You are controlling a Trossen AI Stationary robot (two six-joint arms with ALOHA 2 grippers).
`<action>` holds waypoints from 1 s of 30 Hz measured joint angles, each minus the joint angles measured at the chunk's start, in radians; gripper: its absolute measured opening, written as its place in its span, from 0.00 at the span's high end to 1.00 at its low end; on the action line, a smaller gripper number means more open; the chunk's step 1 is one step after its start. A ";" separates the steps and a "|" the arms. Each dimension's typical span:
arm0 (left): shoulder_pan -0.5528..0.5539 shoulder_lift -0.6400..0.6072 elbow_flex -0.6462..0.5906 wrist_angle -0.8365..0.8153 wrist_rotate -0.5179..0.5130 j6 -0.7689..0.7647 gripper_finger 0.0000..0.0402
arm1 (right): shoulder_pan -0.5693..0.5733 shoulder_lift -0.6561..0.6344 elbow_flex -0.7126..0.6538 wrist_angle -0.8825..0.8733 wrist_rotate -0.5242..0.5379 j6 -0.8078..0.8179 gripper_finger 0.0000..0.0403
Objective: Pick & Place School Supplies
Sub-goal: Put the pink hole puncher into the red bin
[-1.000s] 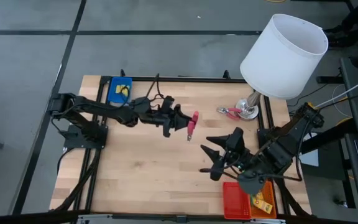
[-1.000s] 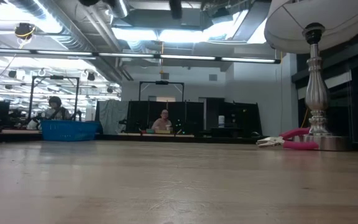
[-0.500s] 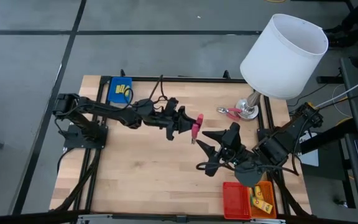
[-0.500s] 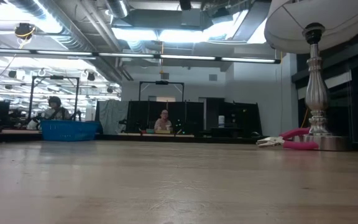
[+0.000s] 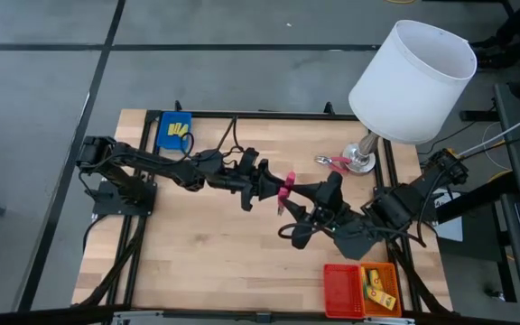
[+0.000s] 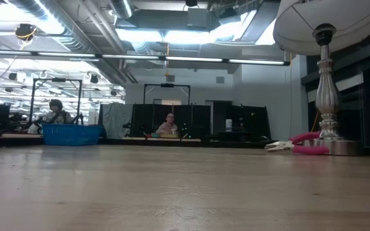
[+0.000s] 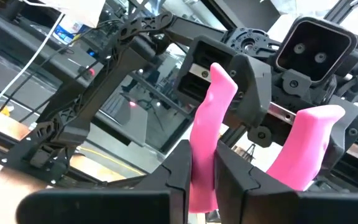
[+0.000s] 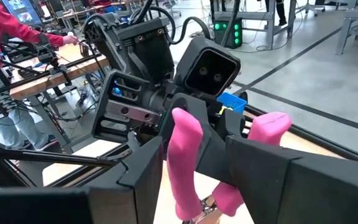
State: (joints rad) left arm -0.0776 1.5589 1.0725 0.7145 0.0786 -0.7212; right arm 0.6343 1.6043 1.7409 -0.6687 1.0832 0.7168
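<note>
A pink-handled pair of pliers [image 5: 284,187] hangs in the air over the middle of the table, with my left gripper [image 5: 273,186] shut on it. My right gripper [image 5: 295,215] faces it from the table's right, open. Its two fingers stand on either side of one pink handle [image 8: 183,155]; I cannot tell whether they touch it. A second pink-handled pair of pliers [image 5: 332,162] lies flat on the table against the lamp's foot. Yellow packets [image 5: 382,289] lie in the orange tray. My left gripper pinches one pink handle [image 7: 202,171] of the pliers between its two fingers. The fingers come about level from the table's left and lie across the handle. The pliers are lifted clear of the table, and the second handle [image 7: 303,146] stands free beside the fingers.
A lamp with a white shade [image 5: 412,79] stands at the far right, its metal foot [image 5: 361,161] on the table. A blue tray [image 5: 173,130] holding yellow pieces sits at the far left. A red tray [image 5: 343,291] and an orange tray [image 5: 385,271] sit at the near right.
My left gripper has carried the pliers a little toward the table's right, clear of the table. My right gripper has gone toward the table's left and far edge, up to the pliers, and its fingers now stand around one handle.
</note>
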 joint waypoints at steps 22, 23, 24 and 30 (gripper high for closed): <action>0.001 0.000 0.000 0.007 -0.045 0.036 0.85 | -0.018 0.001 0.000 0.003 -0.068 -0.020 0.90; 0.003 0.000 0.000 0.010 -0.053 0.037 0.82 | -0.018 0.001 0.000 0.002 -0.070 -0.022 0.90; 0.007 0.000 0.000 0.017 -0.059 0.040 0.80 | -0.019 0.002 0.000 0.000 -0.067 -0.023 0.90; 0.041 -0.027 0.001 0.037 -0.136 0.157 0.68 | -0.014 0.002 0.000 -0.001 -0.070 -0.018 0.95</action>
State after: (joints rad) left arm -0.0362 1.5318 1.0733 0.7512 -0.0570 -0.5643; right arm 0.6206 1.6058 1.7409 -0.6693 1.0129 0.6986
